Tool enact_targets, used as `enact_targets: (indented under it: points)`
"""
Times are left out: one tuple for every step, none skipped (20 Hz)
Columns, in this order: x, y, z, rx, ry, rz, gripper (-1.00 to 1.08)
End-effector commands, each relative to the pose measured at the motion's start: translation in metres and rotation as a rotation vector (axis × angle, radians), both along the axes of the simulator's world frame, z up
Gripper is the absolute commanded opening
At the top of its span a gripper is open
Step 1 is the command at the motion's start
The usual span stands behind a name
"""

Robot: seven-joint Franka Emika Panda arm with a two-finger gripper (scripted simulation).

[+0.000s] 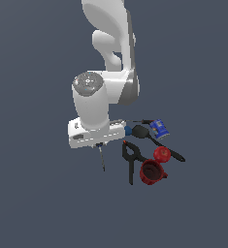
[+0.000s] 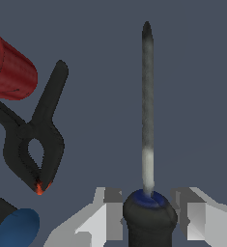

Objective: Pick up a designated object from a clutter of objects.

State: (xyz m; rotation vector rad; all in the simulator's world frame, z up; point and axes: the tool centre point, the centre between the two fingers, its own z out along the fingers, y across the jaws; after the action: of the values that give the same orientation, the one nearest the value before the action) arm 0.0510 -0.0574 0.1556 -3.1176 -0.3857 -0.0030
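The thin screwdriver has a slim grey shaft and a dark handle with a blue ring. In the exterior view its shaft sticks out below the hand, apart from the clutter on that view's right. My gripper is shut on the handle, with a finger pressed against each side. In the exterior view the gripper is mostly hidden under the white hand. I cannot tell if the screwdriver is off the floor.
A black clamp with a red tip lies beside the screwdriver. A red mug, a red ball, a blue can, a black tool and a blue ball lie beyond it.
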Motion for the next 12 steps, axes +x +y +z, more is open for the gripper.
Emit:
enact_targets:
  points:
    - [-0.002,-0.011,0.03,0.001,0.0,0.0,-1.0]
    - [-0.003,-0.015,0.042,0.001,0.0,0.0,-1.0]
    - [-0.004,-0.02,0.053,0.001,0.0,0.0,-1.0]
    - [-0.004,-0.024,0.065,0.001,0.0,0.0,-1.0]
    - [-0.005,-0.028,0.076,0.001,0.0,0.0,-1.0]
    - [-0.005,-0.032,0.087,0.001,0.0,0.0,-1.0]
    - [-0.006,-0.037,0.098,0.001,0.0,0.0,-1.0]
    - [-0.006,-0.04,0.109,0.001,0.0,0.0,-1.0]
    - [-0.007,-0.044,0.119,0.001,0.0,0.0,-1.0]
    - [-0.007,-0.048,0.128,0.001,0.001,0.0,-1.0]
    - [-0.007,-0.051,0.137,0.001,0.001,0.0,-1.0]
    - [-0.008,-0.055,0.146,0.001,0.001,0.0,-1.0]
